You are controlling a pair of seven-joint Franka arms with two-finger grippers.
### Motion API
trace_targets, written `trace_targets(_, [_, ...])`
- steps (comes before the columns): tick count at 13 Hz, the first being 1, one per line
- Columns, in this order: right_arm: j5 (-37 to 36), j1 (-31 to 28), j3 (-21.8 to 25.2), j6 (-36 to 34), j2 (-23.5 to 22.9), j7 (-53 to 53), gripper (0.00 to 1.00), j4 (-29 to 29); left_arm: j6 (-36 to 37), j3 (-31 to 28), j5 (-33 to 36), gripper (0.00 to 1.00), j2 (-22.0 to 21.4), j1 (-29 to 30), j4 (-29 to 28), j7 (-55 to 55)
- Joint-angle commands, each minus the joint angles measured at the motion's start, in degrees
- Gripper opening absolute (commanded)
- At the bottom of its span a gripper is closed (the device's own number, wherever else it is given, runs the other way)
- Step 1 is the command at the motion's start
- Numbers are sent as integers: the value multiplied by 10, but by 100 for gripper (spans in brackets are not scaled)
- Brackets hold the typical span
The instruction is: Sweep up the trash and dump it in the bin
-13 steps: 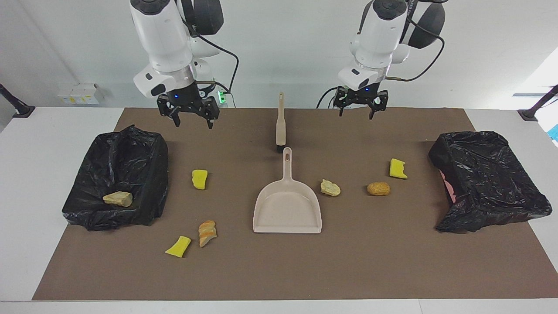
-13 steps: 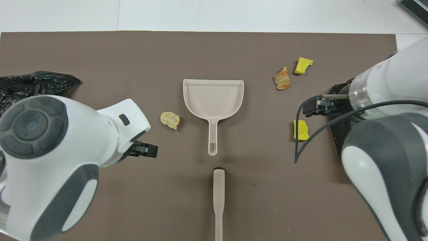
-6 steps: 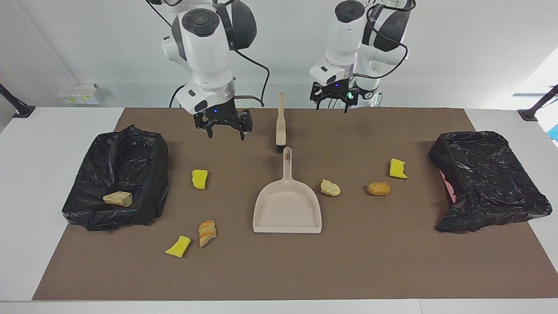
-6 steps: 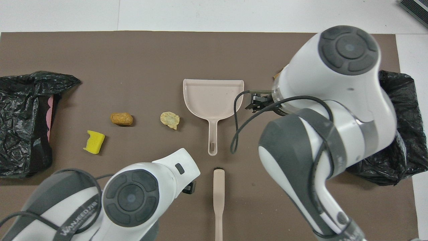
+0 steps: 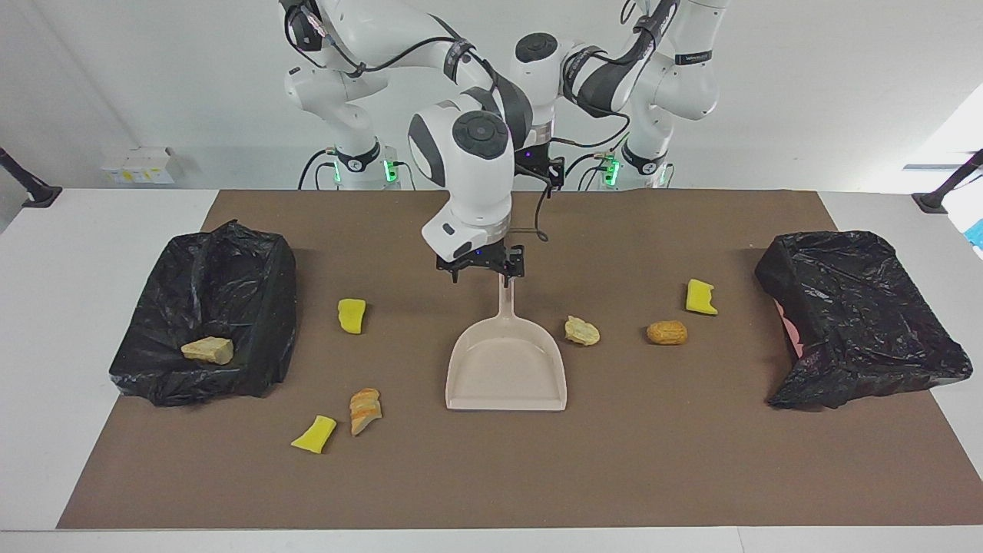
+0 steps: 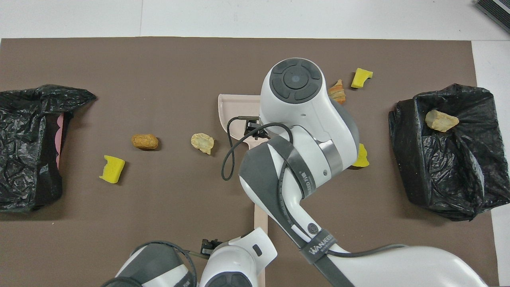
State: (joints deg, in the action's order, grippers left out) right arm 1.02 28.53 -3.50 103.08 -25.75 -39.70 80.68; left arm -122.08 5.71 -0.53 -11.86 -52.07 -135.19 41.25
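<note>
Brown matting covers the white table [image 5: 92, 230], with a black-lined bin at each end, one [image 5: 206, 315] toward the right arm's end holding a tan lump, the other [image 5: 858, 316] toward the left arm's end. Within the last second both arms have swung in from either side of the mat to the middle: the right gripper [image 5: 482, 269] has come down over the top of the beige dustpan's [image 5: 507, 367] handle, its fingers spread wide with nothing between them, though they have just begun to narrow. The left gripper [image 5: 547, 170] has drawn in close to the robots, over where the brush [image 6: 259, 217] lies, also wide and holding nothing. That suggests the tools are about to be picked up, pan first, and no sweeping has begun. Trash lies scattered to both sides of the right gripper: a yellow chunk [image 5: 352, 316], another yellow piece [image 5: 314, 434] and a bread slice [image 5: 365, 409] toward the right arm's end; a pale lump [image 5: 582, 331], a brown lump [image 5: 666, 332] and a third yellow chunk [image 5: 700, 297] toward the left arm's end.
</note>
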Motion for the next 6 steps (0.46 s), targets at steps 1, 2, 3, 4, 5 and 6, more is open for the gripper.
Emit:
trace_targets(1, [30, 14, -3, 26, -27, -18, 93, -12, -50, -11, -4, 100, -16, -55, -52, 22])
trace_targets(2, [30, 25, -2, 43, -29, -18, 92, 1, -68, -11, -4, 100, -14, -69, -61, 46])
trace_targets(3, [31, 29, -2, 57, -29, -18, 92, 17, -83, -11, -4, 100, -5, -76, -62, 63])
trace_targets(4, [30, 34, -2, 63, -28, -17, 92, 36, -92, -11, -4, 100, 4, -91, -63, 73])
trace_targets(5, [29, 35, -2, 68, -19, -11, 90, 60, -106, -11, -4, 100, 17, -97, -62, 81])
trace_targets(6, [29, 36, -2, 69, -10, -10, 87, 80, -128, -11, -4, 100, 23, -98, -62, 88])
